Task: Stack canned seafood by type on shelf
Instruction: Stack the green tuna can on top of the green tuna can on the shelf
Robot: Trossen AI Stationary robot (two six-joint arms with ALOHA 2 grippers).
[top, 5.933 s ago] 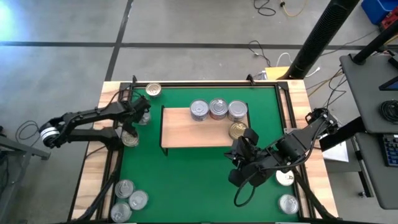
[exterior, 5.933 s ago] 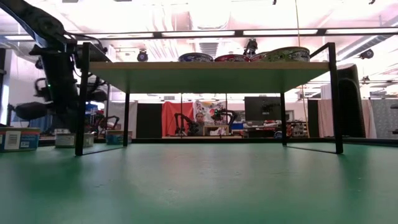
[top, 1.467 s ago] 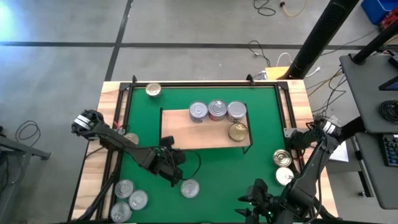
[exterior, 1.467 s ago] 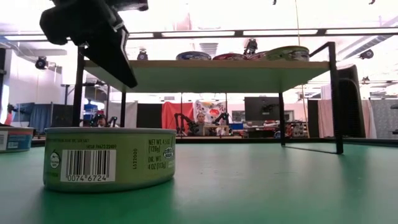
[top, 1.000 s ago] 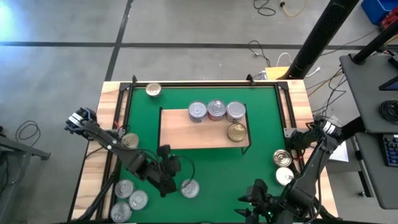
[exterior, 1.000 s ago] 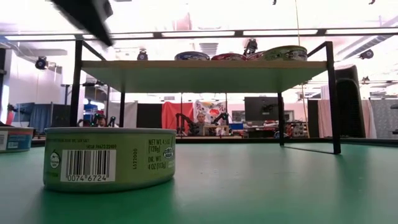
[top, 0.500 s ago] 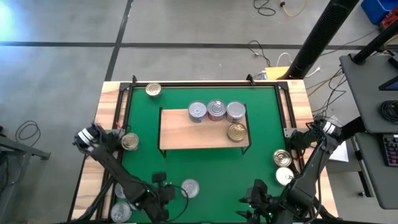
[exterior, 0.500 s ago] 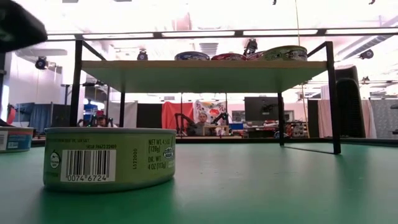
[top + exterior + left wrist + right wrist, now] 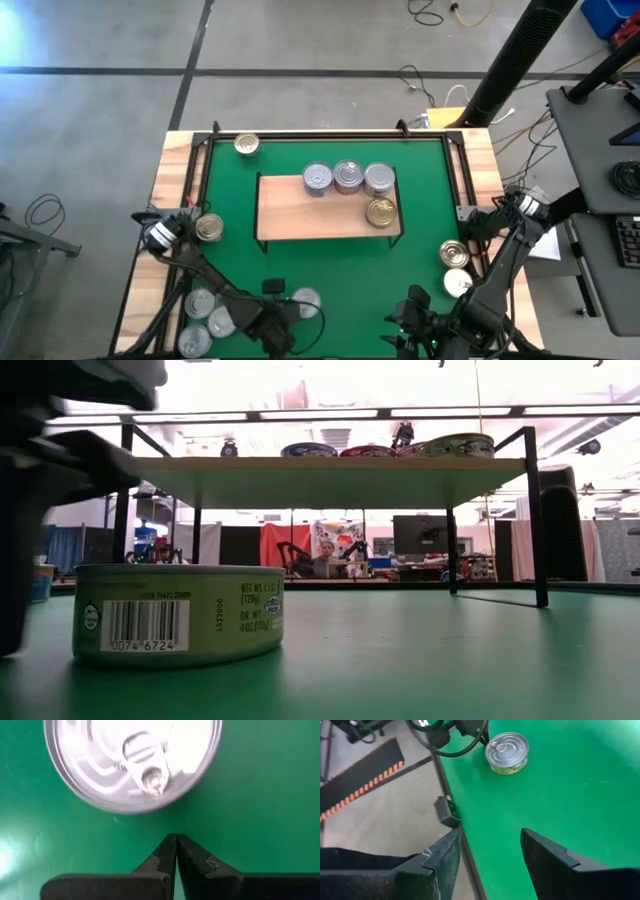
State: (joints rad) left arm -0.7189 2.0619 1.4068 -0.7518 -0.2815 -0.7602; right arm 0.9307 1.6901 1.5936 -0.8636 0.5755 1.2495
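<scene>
A silver-lidded tin (image 9: 305,301) with a green label (image 9: 178,612) stands on the green mat near the table's near edge. My left gripper (image 9: 287,313) is shut and low over the mat; its tips (image 9: 176,842) stop just short of the tin's lid (image 9: 132,760). The light-wood shelf (image 9: 300,215) carries three tins in its far row (image 9: 350,176) and a gold one (image 9: 382,211). My right gripper (image 9: 408,318) hangs open at the near edge, its fingers (image 9: 490,850) apart with nothing between them.
Loose tins lie at the near left corner (image 9: 200,303), by the left edge (image 9: 209,228), at the far left (image 9: 246,144) and at the right (image 9: 455,252). The shelf's black legs (image 9: 535,510) stand on the mat. Bare mat lies between the shelf and the near edge.
My left gripper, shut throughout, has come down and toward the table's near edge, tipping more steeply downward, and now sits low beside the green-labelled tin. The tin stands where none stood before. My right arm has come down and toward the near edge, and its gripper has opened.
</scene>
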